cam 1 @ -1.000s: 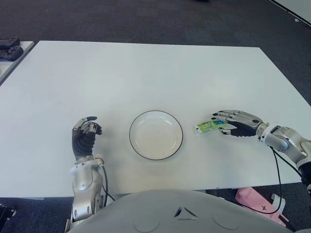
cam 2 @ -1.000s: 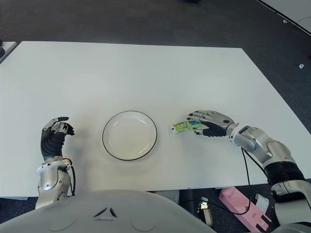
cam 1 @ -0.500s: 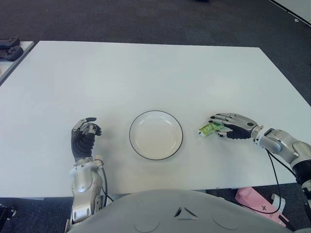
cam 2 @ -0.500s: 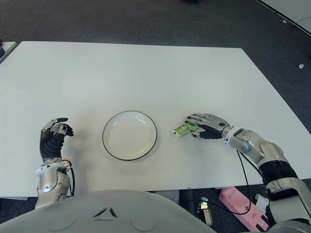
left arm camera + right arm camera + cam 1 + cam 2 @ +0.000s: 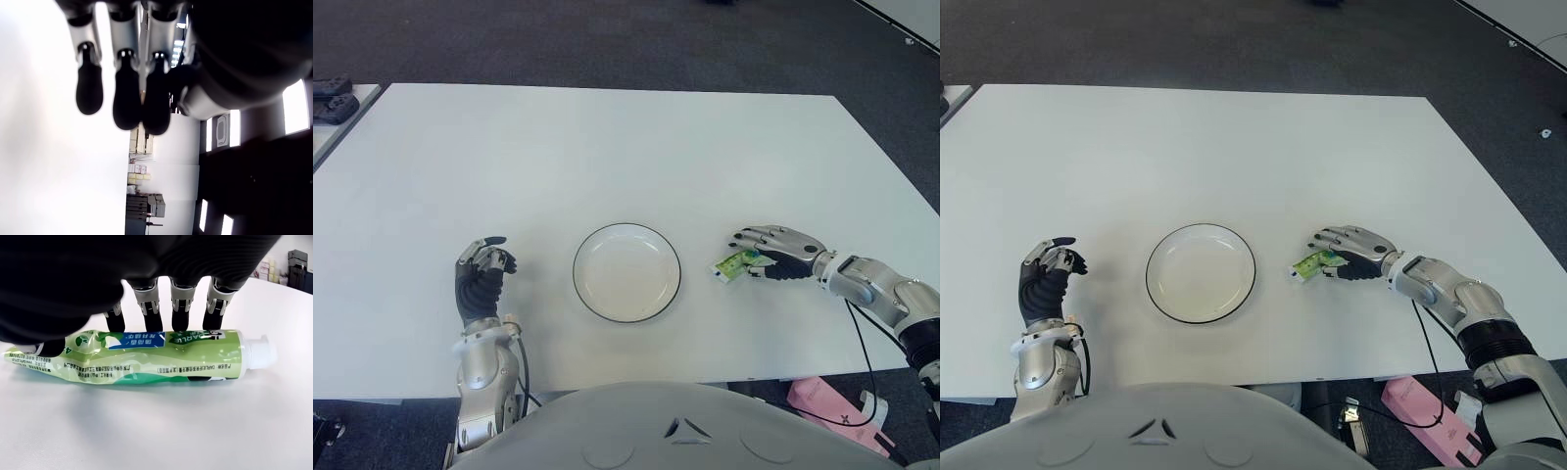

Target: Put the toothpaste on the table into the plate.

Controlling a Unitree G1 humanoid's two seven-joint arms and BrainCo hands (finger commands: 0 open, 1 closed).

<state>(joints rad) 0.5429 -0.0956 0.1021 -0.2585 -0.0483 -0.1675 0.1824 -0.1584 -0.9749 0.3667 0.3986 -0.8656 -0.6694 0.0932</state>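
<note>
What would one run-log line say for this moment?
right robot hand: fingertips on toothpaste | toothpaste: on table, right of plate | left robot hand: idle, curled

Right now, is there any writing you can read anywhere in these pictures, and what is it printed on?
"DARLIE": upside down on the green toothpaste tube, partly hidden under the right hand fingers.
Blue label and black fine print on the tube: readable Chinese, upside down.
Plate, table, left hand: no writing.
</note>
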